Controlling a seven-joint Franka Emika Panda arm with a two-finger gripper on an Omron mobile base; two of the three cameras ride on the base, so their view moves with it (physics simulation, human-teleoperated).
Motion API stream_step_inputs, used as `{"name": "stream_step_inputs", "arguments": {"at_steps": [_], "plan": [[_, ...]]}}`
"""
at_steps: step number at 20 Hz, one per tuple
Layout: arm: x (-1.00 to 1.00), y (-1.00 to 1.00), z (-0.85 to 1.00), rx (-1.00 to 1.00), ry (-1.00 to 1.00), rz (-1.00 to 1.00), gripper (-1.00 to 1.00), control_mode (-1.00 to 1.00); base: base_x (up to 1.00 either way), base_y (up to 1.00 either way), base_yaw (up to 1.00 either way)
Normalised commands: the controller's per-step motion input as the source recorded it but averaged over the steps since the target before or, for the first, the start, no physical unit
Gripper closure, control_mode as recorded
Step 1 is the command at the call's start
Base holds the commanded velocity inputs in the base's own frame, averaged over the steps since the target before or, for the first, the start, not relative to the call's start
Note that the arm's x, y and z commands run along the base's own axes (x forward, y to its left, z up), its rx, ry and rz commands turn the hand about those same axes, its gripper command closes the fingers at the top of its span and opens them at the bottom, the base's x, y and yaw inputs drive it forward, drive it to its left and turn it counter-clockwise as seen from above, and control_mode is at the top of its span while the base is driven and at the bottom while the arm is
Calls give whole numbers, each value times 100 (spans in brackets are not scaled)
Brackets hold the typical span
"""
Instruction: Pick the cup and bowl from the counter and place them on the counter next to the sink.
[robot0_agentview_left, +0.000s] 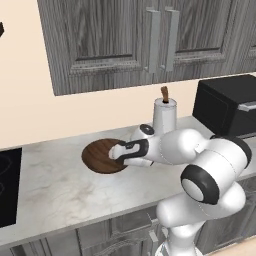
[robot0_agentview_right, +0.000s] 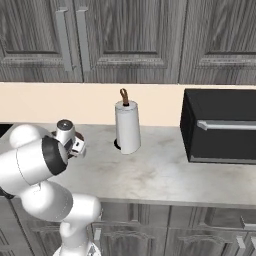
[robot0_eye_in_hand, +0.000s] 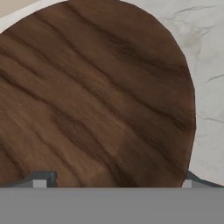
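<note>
The dark brown wood-grain bowl (robot0_agentview_left: 100, 156) rests on the pale marbled counter (robot0_agentview_left: 55, 187), left of the arm. My gripper (robot0_agentview_left: 115, 152) hangs low over the bowl's right rim. In the hand view the bowl (robot0_eye_in_hand: 96, 100) spreads across most of the picture. My gripper (robot0_eye_in_hand: 113, 181) is open wide there. The left fingertip (robot0_eye_in_hand: 40, 180) stands over the bowl's inside and the right fingertip (robot0_eye_in_hand: 188, 182) just outside its rim. Nothing is held between them. The green cup and the sink are out of view.
A tall white canister (robot0_agentview_left: 164, 116) with a brown stick stands just behind the hand, also seen as the canister (robot0_agentview_right: 127, 129). The black toaster (robot0_agentview_left: 227, 104) sits at the right. A black cooktop (robot0_agentview_left: 9, 185) lies at the left edge. Dark cabinets hang overhead.
</note>
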Motion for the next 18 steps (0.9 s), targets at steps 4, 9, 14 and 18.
{"name": "stream_step_inputs", "arguments": {"at_steps": [4,9,14,18], "plan": [[0,5,-2,0,0,0,-100,-100,0,0,0],[0,14,-9,0,0,-1,-100,-100,0,0,0],[0,11,-3,0,1,-1,-100,-100,0,0,0],[0,0,0,0,0,0,-100,-100,0,0,0]]}}
